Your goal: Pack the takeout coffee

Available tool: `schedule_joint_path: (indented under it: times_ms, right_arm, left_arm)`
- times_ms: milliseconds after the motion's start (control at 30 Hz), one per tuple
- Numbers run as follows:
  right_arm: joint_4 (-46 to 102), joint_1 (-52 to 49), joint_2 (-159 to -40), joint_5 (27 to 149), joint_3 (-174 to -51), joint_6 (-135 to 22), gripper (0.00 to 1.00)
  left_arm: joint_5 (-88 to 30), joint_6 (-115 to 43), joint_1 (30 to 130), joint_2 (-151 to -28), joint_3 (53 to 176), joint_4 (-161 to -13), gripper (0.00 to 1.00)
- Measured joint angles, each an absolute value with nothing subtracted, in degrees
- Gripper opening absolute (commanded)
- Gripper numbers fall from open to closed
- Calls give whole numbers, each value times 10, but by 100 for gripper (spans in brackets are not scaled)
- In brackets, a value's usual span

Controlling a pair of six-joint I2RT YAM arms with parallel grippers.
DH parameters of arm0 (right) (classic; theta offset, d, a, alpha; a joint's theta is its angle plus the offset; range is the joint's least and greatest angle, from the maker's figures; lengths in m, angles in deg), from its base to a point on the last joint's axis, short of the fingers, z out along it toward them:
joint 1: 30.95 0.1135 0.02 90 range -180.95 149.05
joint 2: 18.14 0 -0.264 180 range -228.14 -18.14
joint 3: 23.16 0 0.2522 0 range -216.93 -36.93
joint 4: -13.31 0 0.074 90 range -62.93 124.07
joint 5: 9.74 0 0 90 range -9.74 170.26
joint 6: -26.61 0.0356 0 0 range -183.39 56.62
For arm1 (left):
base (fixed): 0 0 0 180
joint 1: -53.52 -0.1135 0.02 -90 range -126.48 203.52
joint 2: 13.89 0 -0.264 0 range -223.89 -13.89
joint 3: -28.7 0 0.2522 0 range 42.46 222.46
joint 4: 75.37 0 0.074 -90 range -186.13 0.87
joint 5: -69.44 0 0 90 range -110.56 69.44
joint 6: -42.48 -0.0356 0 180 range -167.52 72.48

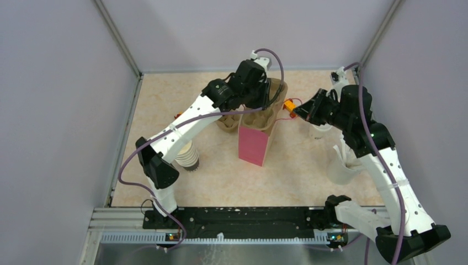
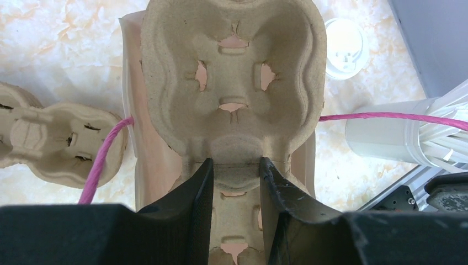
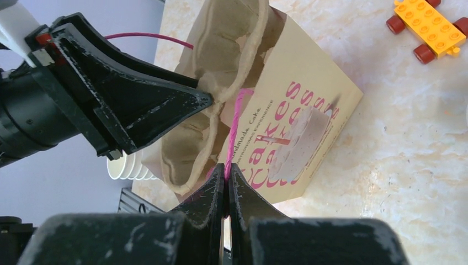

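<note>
Well, from the top camera the left gripper [image 1: 262, 91] holds a brown pulp cup carrier [image 1: 275, 102] tilted over the open mouth of a pink bag [image 1: 254, 144], which stands upright near the middle of the desk [image 1: 165, 94]. The right gripper [image 1: 298, 110] sits just to the right of the bag's top. The takeout coffee [image 1: 319, 131] stands on the desk toward the far right edge, partly hidden under the right arm, apart from the bag. A stack of cups [image 1: 187, 155] lies toward the left edge, and a white cup of sticks [image 1: 342, 168] stands near the right edge.

In the left wrist camera the two fingers are clamped on the carrier's narrow middle, with the bag below. A second carrier [image 2: 55, 138] lies to the left, and the lidded coffee shows at upper right, untouched.

In the right wrist camera the fingers are pressed together, pinching the bag's pink handle string [image 3: 234, 127]. An orange toy [image 3: 430, 27] lies beyond the bag
</note>
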State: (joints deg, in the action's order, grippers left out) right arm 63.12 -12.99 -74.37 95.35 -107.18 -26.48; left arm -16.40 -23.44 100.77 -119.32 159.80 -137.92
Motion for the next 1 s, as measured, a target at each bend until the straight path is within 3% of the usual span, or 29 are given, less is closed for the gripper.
schedule_joint_path:
  times_ms: [1000]
  right_arm:
    - [631, -130, -743, 959, -1067, -270, 0]
  left_arm:
    - [-170, -243, 1007, -1131, 1513, -1289, 17]
